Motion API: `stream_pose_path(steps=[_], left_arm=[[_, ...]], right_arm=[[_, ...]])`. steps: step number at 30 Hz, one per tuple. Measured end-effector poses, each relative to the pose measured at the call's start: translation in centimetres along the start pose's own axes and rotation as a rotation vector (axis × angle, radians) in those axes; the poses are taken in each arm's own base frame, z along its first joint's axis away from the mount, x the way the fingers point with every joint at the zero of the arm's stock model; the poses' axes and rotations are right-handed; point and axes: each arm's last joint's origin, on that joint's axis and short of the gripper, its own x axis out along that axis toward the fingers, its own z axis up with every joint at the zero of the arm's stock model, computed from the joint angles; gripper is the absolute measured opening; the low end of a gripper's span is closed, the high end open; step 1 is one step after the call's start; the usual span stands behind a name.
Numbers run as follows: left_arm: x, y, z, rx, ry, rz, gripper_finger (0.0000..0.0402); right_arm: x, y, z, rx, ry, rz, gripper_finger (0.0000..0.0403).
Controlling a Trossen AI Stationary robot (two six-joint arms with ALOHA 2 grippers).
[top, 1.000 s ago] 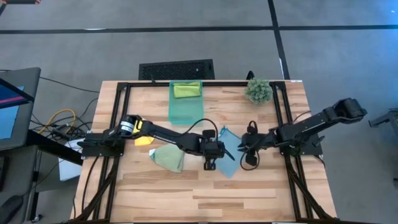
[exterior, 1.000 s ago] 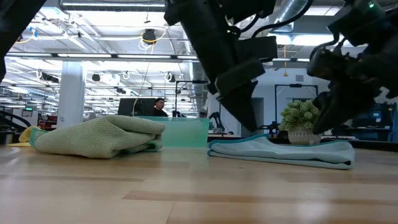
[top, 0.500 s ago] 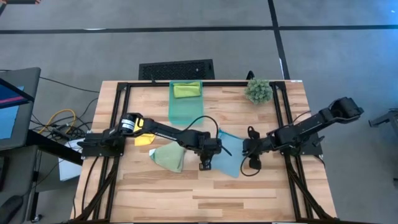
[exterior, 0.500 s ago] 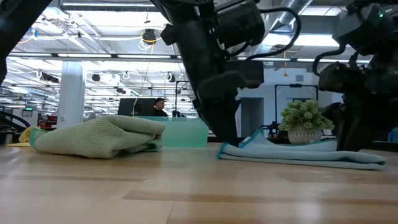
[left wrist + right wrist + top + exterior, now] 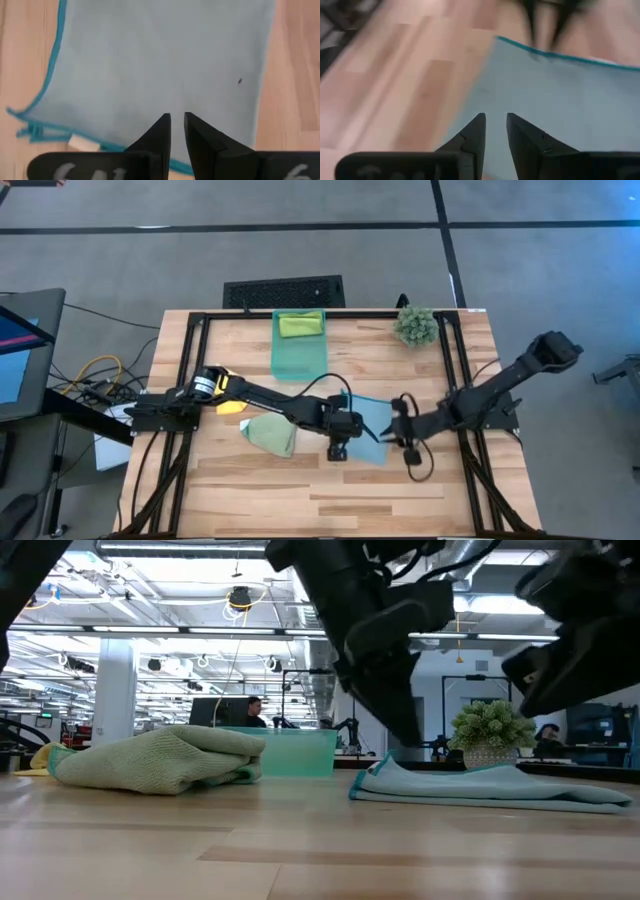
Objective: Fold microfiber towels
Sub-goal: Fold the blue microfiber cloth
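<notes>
The light blue towel lies flat on the table, teal-edged. My left gripper hovers just above its near left corner, fingers a narrow gap apart with nothing between them. From the towel's right side my right gripper points across it, raised off the cloth, also narrowly open. A crumpled pale green towel rests left of it. The yellow towel lies under my left arm. A lime green towel lies in the bin.
The translucent teal bin stands at the far middle and a small spiky plant at the far right. Black rails run along the table's sides. Bare wood stretches along the near edge.
Both grippers dipped to the blue towel, the left at its near left corner, then lifted off it. My right gripper swung toward the near edge and rolled. The towel has shifted a little to the right and lies wider and flatter.
</notes>
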Motion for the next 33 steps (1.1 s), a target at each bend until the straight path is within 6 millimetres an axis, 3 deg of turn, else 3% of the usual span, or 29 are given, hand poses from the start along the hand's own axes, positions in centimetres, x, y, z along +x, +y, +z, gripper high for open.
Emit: stream_pose_path(steps=[6, 13, 20, 23, 26, 33], left_arm=[[1.3, 0.4, -1.0, 0.051, -0.017, 0.006, 0.0048], [2.8, 1.8, -3.6, -0.030, 0.081, -0.035, 0.0048], [2.2, 0.7, -2.9, 0.020, 0.087, -0.122, 0.0048], [1.4, -0.1, -1.7, 0.048, 0.041, -0.123, 0.0048], [0.5, -1.0, -0.6, 0.086, 0.003, -0.110, 0.0048], [0.1, -1.8, -0.8, 0.163, 0.024, 0.011, 0.0048]], right_arm=[[2.4, 3.0, -0.6, -0.075, -0.057, 0.103, 0.0103], [4.7, 3.2, -2.7, -0.081, 0.144, 0.051, 0.0103], [3.1, 3.0, -1.4, -0.088, 0.305, -0.014, 0.0103], [1.9, 3.6, -0.1, -0.099, 0.220, -0.028, 0.0103], [1.2, 4.1, 0.0, -0.123, 0.181, -0.055, 0.0103], [3.3, 4.8, 0.4, -0.238, 0.033, -0.060, 0.0127]])
